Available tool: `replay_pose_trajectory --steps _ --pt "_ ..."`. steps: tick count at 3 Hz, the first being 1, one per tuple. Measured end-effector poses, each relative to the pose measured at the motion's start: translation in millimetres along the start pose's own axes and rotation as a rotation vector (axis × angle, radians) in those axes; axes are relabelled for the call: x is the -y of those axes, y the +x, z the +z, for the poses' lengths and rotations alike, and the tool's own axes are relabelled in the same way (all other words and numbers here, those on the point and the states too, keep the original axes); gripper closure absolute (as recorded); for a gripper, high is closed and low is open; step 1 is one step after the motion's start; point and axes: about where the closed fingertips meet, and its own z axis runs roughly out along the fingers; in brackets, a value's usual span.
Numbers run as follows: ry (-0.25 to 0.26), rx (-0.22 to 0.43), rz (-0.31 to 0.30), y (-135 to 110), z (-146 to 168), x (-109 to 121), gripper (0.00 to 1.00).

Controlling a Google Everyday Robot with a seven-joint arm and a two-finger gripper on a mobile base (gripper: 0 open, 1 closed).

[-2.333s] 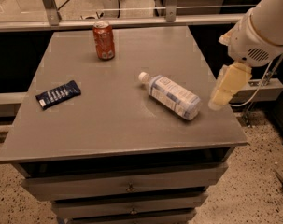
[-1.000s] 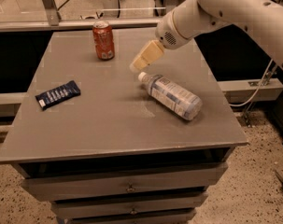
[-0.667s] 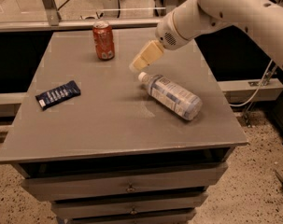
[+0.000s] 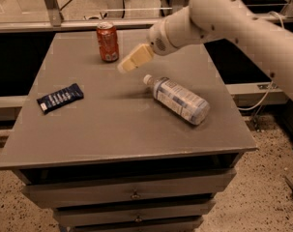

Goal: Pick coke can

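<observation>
The coke can (image 4: 108,42) is red-orange with a silver top and stands upright near the far left of the grey table top (image 4: 112,124). My gripper (image 4: 126,65) has cream-coloured fingers. It hangs above the table just right of the can and a little nearer to me, a short gap apart from it. The white arm reaches in from the upper right.
A clear plastic bottle (image 4: 177,99) with a white cap lies on its side at the table's middle right. A dark blue flat packet (image 4: 60,97) lies at the left. Drawers run below the table's front edge. A rail and glass stand behind.
The arm has swung from the table's right edge across to the left and back. The gripper now hangs close beside the can. The can, bottle and packet have not moved.
</observation>
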Motion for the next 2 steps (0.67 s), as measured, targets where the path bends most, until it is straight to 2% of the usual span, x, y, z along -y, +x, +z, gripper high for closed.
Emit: replay_pose_trajectory --steps 1,2 --pt "-0.024 0.096 0.020 -18.5 50.8 9.8 0.00" --pt "-0.034 0.164 0.024 -32.2 91.1 18.4 0.00"
